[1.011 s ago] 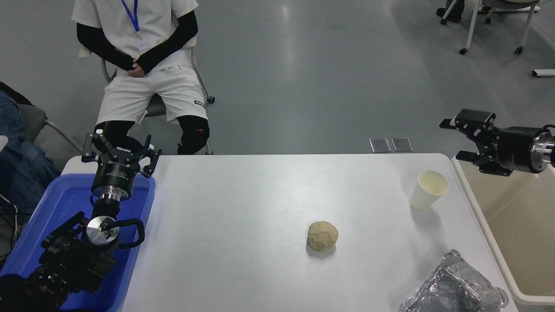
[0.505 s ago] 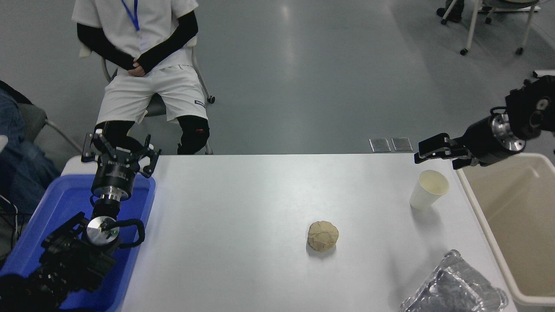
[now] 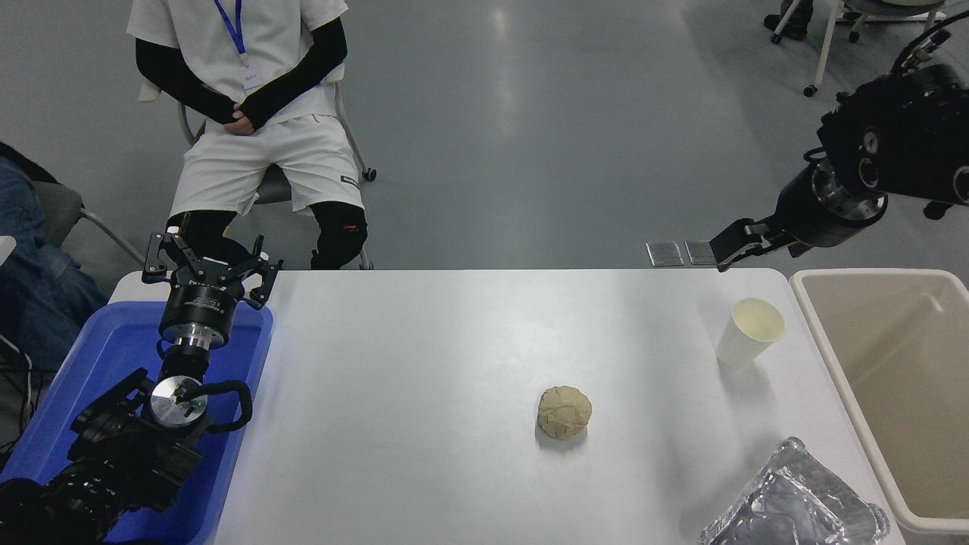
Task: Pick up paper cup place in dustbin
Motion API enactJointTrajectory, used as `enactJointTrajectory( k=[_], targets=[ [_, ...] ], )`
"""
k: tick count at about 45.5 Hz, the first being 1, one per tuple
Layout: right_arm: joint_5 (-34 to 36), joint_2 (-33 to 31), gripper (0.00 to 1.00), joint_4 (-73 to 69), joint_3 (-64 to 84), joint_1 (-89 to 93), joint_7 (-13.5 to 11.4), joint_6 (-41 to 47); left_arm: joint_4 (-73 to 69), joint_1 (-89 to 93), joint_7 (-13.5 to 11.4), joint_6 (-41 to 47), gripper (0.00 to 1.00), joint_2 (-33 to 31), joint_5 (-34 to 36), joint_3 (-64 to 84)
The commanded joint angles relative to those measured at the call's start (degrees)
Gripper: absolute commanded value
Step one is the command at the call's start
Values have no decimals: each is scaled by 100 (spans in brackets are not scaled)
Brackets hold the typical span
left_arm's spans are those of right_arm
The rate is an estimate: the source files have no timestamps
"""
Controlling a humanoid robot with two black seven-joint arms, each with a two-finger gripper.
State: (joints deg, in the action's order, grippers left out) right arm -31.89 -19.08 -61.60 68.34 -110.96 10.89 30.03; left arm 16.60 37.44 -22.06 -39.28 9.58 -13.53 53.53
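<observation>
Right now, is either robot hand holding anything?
No. The right hand hangs clear above the paper cup; the left hand is parked, open and empty, over the blue tray.

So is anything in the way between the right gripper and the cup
Nothing visible. The right gripper is over the table's far edge, and only bare table lies between it and the upright cup.

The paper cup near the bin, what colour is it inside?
Cream inside, plain white outside; the paper cup shows best in the head view.

Matt paper cup (image 3: 749, 331), crinkled foil (image 3: 795, 503)
</observation>
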Motion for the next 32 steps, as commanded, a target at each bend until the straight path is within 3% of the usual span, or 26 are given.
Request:
enactJointTrajectory(
  k=[1,32],
  targets=[
    [-28,1,100,43,92,110,-26,-120,1,0,0,-1,99,0,0,0],
    [25,-289,100,860,-593,1269,-158,-102,1,0,0,-1,99,0,0,0]
  ],
)
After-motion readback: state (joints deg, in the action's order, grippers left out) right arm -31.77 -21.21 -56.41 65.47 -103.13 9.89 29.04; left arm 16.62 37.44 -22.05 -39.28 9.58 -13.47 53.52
